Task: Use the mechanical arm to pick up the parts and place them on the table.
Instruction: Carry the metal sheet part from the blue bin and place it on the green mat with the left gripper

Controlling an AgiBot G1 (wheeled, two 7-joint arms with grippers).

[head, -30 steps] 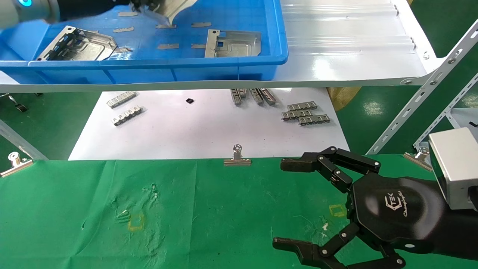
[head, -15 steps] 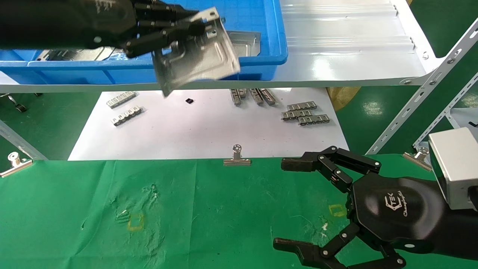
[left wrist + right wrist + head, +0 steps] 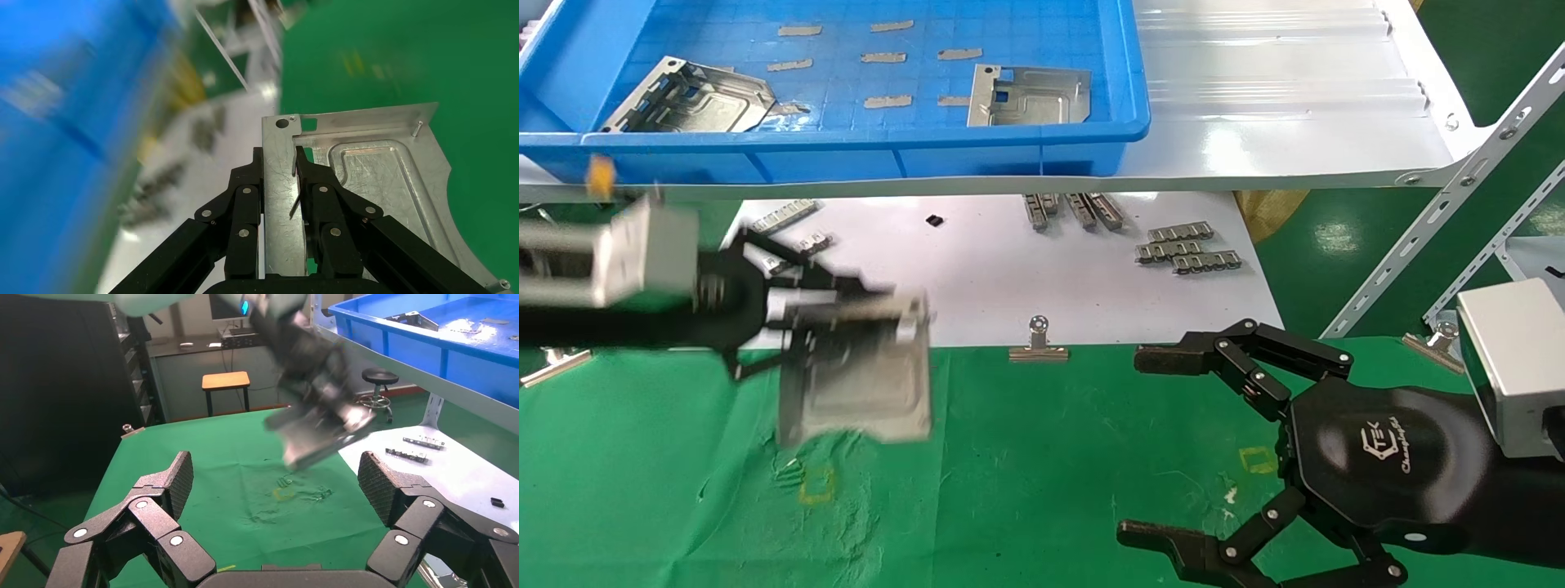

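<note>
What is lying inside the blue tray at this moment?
Inside the blue tray lie two metal parts, one at its left and one at its right, plus several small grey strips. The near wall hides the floor right behind it.

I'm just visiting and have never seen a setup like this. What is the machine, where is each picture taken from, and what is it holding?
This is a two-armed robot with finger-like grippers. One picture looks down from a camera on its head; the other two come from cameras on its wrists. The left gripper is closed on a thin silvery metal plate, carried above the green cloth table; the left wrist view shows its fingers pinching the plate's edge. The right gripper waits open over the cloth and holds nothing. On a raised shelf sits a blue tray with two more plates inside. Below it, a white sheet carries small grey ribbed strips, and binder clips pin the cloth.
</note>
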